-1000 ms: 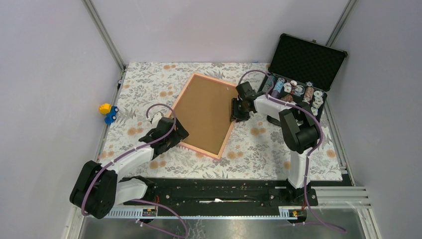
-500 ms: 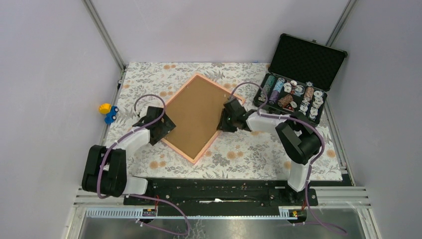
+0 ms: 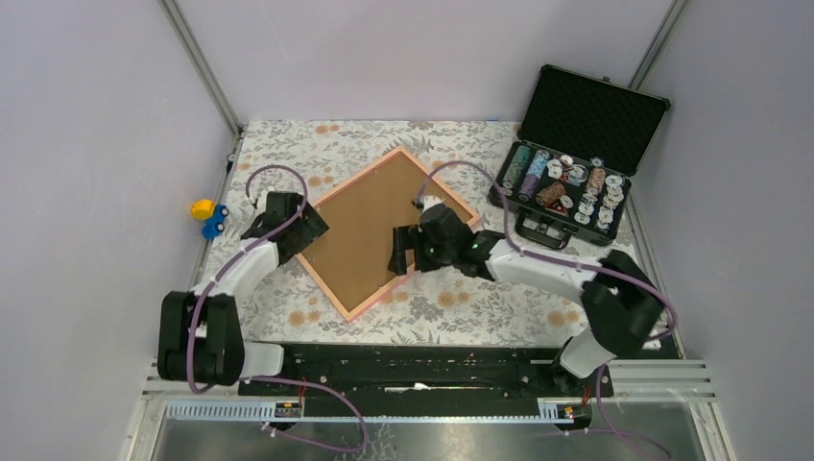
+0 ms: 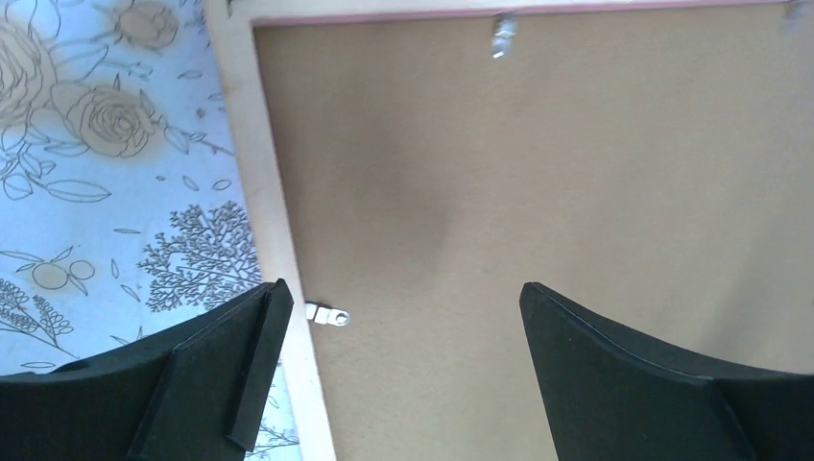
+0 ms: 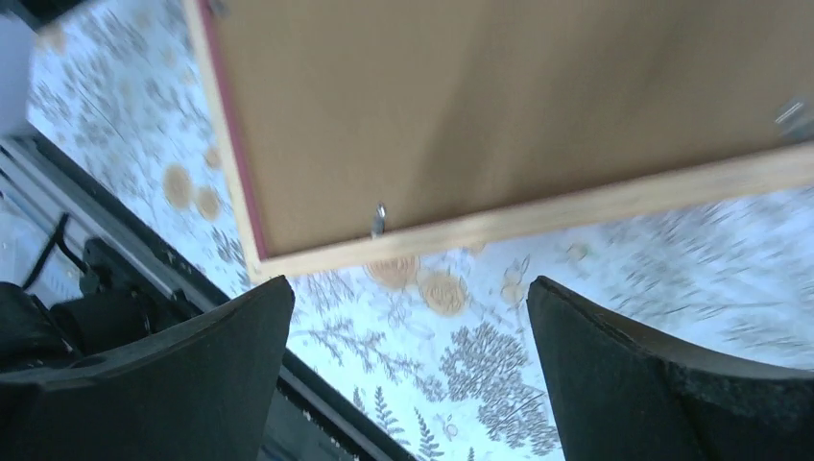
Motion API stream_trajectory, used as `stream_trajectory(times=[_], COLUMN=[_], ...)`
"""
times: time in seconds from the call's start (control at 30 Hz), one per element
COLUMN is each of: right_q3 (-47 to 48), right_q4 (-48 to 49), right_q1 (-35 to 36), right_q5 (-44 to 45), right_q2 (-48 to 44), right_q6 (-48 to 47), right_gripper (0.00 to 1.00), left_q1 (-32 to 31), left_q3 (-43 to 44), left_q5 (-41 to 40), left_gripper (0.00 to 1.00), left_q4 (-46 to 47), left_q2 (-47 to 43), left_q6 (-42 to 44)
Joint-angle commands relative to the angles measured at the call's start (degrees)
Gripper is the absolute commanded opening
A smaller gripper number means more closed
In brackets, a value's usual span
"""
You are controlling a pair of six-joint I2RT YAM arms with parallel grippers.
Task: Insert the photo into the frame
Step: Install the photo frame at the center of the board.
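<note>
The frame (image 3: pixel 415 165) lies face down on the flowered cloth, turned like a diamond, with its brown backing board (image 3: pixel 370 230) on top. The photo is hidden from every view. My left gripper (image 3: pixel 293 230) hovers open over the frame's left rim. In the left wrist view the pale wooden rim (image 4: pixel 274 221) lies by its left finger and a small metal clip (image 4: pixel 328 315) between its fingers. My right gripper (image 3: pixel 401 252) stands open at the frame's right near edge, holding nothing. The right wrist view shows the board (image 5: pixel 480 106) and wooden rim (image 5: pixel 576 206) ahead of my right gripper (image 5: pixel 408 288), with cloth between its fingers.
An open black case (image 3: pixel 590 115) with poker chips stands at the back right. A yellow and blue toy (image 3: pixel 207 217) lies beside the cloth at the left wall. The black base rail (image 3: pixel 422 370) runs along the near edge.
The frame has turned clockwise on the cloth. My right gripper has opened and moved left and nearer along the frame's edge. My left gripper has moved farther away along the left rim.
</note>
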Motion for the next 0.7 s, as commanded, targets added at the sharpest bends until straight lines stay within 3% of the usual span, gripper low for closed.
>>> stream_trajectory(times=[0.0, 0.1, 0.27, 0.47, 0.67], right_q3=[7.84, 11.01, 17.39, 33.88, 41.88], right_q4=[-7.47, -9.87, -12.39, -22.35, -25.6], right_q1=[-2.51, -7.4, -17.36, -22.03, -25.0], right_q5=[11.67, 13.0, 8.14, 9.88, 9.27], right_q2=[-7.57, -5.99, 0.11, 15.35, 25.77], right_q6=[-13.3, -16.31, -17.2, -22.03, -22.42], right_gripper=[1.0, 1.0, 1.0, 1.0, 1.0], left_q1=[-0.51, -0.56, -3.09, -7.01, -9.35], left_q3=[-1.2, -4.39, -9.26, -13.89, -16.87], left_q5=[1.95, 2.48, 2.06, 1.47, -0.06], left_gripper=[0.99, 0.99, 0.99, 0.99, 0.99], left_q4=[3.24, 3.97, 4.34, 3.3, 3.97], left_q2=[-5.32, -6.66, -10.5, -13.59, -15.14], left_q6=[-0.3, -2.24, -4.88, -8.78, -11.12])
